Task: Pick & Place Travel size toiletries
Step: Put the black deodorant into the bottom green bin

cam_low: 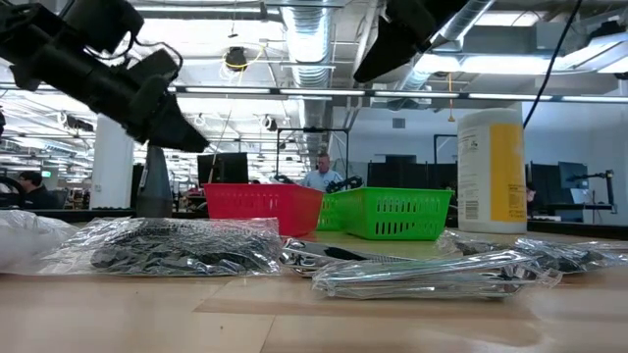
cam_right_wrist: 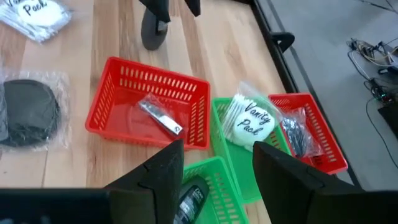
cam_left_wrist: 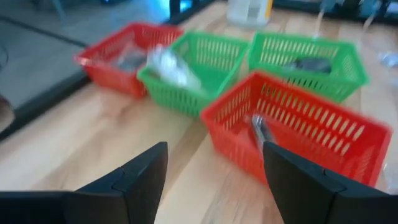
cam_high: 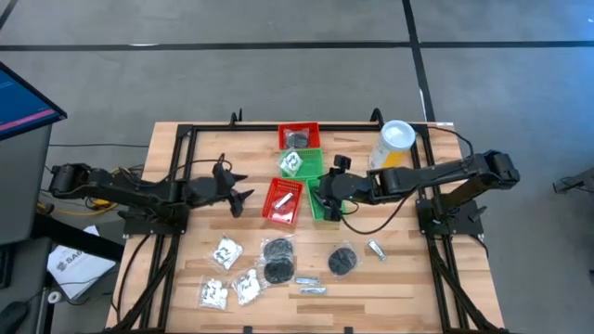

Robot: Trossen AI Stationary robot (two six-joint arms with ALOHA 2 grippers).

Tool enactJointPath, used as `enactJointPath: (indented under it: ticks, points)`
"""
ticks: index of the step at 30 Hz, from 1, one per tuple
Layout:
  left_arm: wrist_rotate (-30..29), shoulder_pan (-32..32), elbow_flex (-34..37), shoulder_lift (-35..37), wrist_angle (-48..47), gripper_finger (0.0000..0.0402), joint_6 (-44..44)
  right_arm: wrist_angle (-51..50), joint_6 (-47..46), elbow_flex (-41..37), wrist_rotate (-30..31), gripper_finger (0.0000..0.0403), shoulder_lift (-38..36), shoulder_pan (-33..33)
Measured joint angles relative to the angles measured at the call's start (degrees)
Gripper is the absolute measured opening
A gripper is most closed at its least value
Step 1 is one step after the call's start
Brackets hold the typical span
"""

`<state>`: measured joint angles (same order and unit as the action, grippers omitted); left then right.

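Observation:
Loose toiletries lie on the near part of the table: clear packets with white contents (cam_high: 225, 250), black discs (cam_high: 277, 261) and silvery sachets (cam_high: 311, 284). Four mesh baskets stand mid-table. The near red one (cam_high: 283, 199) holds a sachet (cam_right_wrist: 160, 117), the far green one (cam_high: 302, 162) a white packet (cam_right_wrist: 252, 121), the far red one (cam_high: 299, 137) dark grey pieces (cam_right_wrist: 298, 134), and the near green one (cam_high: 327, 206) a dark item (cam_right_wrist: 193, 199). My left gripper (cam_high: 241, 193) is open and empty, left of the near red basket. My right gripper (cam_high: 321, 193) is open and empty above the near green basket.
A tall yellow canister with a white lid (cam_high: 394, 144) stands at the far right, behind my right arm. A black frame rail (cam_high: 176, 167) runs round the table. Bare wood lies between my left gripper and the packets. A person shows in the room beyond (cam_low: 321, 172).

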<state>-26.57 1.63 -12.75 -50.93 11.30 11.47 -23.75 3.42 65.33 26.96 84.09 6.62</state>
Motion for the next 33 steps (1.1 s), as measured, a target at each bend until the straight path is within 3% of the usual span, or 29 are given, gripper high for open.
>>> enactJointPath:
  ticks: [7,14,24,33]
  points:
    - [0.0,-0.04,0.02,0.0,-7.23,0.0253,5.37,0.08,0.0,-0.03,0.0,0.0185,0.05,0.01]
    - [0.01,-0.07,0.62,-0.16,-7.94,0.0253,7.42,0.2,0.0,-0.03,0.01,0.018,0.05,0.03]
    - [0.0,-0.07,7.39,-0.2,-6.32,0.0252,16.06,0.25,0.0,-0.03,0.04,0.0182,0.05,0.03]
    - [0.04,-0.07,8.08,-0.18,-3.46,0.0202,16.05,0.67,0.0,-0.03,0.07,0.0179,0.04,0.03]
